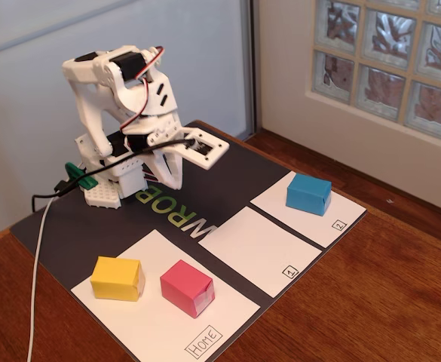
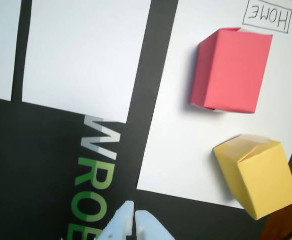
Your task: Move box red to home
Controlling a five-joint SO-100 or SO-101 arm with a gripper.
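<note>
The red box point(image 1: 187, 287) point(image 2: 230, 70) rests on the large white home sheet point(image 1: 156, 320) point(image 2: 180, 145), near its "HOME" label point(image 1: 204, 341) point(image 2: 266, 20). A yellow box point(image 1: 117, 278) point(image 2: 257, 175) sits on the same sheet beside it. My white gripper point(image 1: 205, 148) point(image 2: 134, 212) is folded back near the arm's base, well away from the boxes. Its two fingers lie together over the dark mat with nothing between them.
A blue box point(image 1: 308, 194) stands on the sheet numbered 2 point(image 1: 310, 215). The sheet numbered 1 point(image 1: 258, 249) is bare. All sheets lie on a dark mat point(image 1: 92, 226) with green-white lettering, on a wooden table point(image 1: 386, 302). A white cable point(image 1: 38, 279) runs off the left.
</note>
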